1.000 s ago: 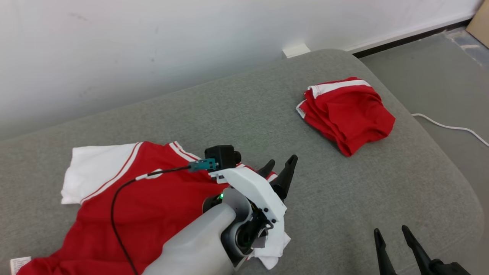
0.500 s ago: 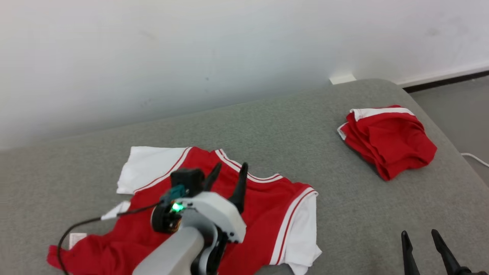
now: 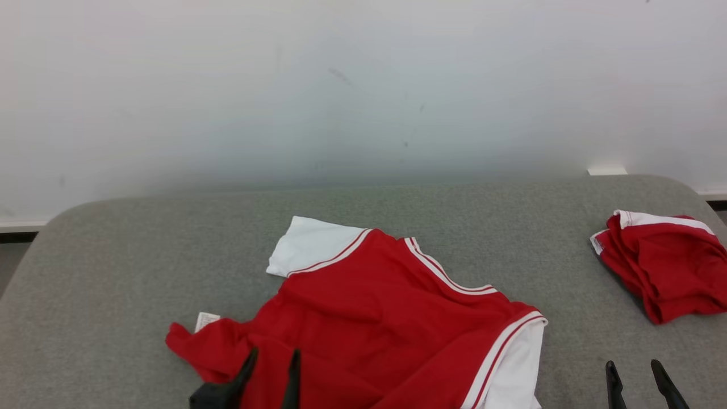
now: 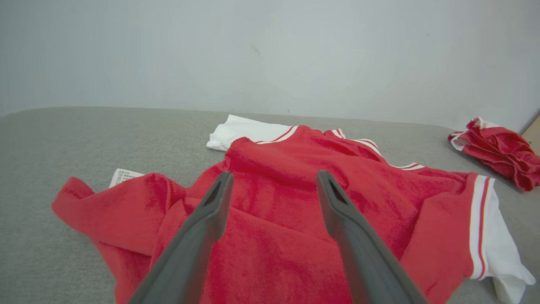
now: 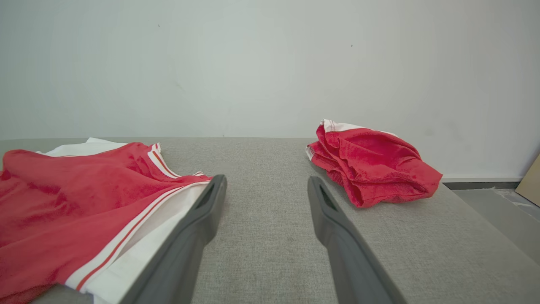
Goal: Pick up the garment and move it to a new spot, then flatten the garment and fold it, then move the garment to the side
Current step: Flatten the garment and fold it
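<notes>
As the head view has it, the shirt [image 3: 386,318] lies spread on the grey pad [image 3: 142,255], from centre down to 6 o'clock. Red body, white sleeves, red-and-white piping at the neck. Far sleeve [image 3: 309,244] flat at the shirt's 11 o'clock. Near sleeve [image 3: 514,369] at its 4 o'clock, cut off by the bottom edge. Hem corner bunched and creased at 8 o'clock, a white label [image 3: 205,320] just beside it on the pad.

Left gripper [image 3: 273,355] at 7 o'clock of the view: fingers parted, holding nothing, tips over the rumpled hem. Whether they touch the cloth, cannot tell. In the left wrist view the same gripper [image 4: 274,175] points across red cloth.

Right gripper [image 3: 632,364] at 5 o'clock: fingers apart, empty, over bare pad. In its wrist view [image 5: 265,180] the near sleeve lies at 8 o'clock.

Red bundle [image 3: 664,272] with a white band at 3 o'clock, near the pad's edge, well apart from the shirt. White wall [image 3: 363,85] at 12 o'clock.
</notes>
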You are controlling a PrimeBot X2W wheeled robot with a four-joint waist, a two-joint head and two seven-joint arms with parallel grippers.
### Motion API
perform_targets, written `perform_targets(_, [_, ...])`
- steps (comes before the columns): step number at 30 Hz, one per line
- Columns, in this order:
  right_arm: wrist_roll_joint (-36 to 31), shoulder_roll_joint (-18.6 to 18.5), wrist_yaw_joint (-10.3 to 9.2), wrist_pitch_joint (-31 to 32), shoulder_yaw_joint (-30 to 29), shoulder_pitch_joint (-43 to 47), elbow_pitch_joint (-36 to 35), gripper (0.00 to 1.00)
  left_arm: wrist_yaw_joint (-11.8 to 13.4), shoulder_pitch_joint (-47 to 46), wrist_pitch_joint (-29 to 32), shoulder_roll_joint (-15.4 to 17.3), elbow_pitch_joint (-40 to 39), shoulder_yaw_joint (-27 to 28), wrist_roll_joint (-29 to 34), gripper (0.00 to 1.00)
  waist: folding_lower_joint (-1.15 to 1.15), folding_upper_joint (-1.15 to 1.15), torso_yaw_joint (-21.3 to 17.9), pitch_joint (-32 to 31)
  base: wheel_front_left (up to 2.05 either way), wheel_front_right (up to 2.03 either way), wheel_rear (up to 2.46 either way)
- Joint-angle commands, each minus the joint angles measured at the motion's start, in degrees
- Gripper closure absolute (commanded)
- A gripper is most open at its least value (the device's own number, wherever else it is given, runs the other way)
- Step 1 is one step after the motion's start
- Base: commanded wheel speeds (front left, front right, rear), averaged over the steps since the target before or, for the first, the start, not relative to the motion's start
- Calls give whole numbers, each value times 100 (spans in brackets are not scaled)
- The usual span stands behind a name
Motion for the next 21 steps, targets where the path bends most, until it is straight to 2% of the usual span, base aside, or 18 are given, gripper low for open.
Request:
perform_targets(1, [82, -16, -17, 2, -10, 57, 15, 0, -7, 119, 1, 0, -38, 47, 73, 0, 0, 0, 141, -116, 0, 0, 0])
perform_targets(10, [183, -15, -17, 2, 72, 224, 199, 0, -313, 1393, 0, -250, -534, 962, 1022, 0, 0, 0, 371, -342, 0, 0, 0])
perform_targets(21, [111, -15, -17, 3, 168, 222, 231, 0, -866, 1723, 0, -662, -564, 1734, 1716, 0, 0, 0, 307, -371, 0, 0, 0])
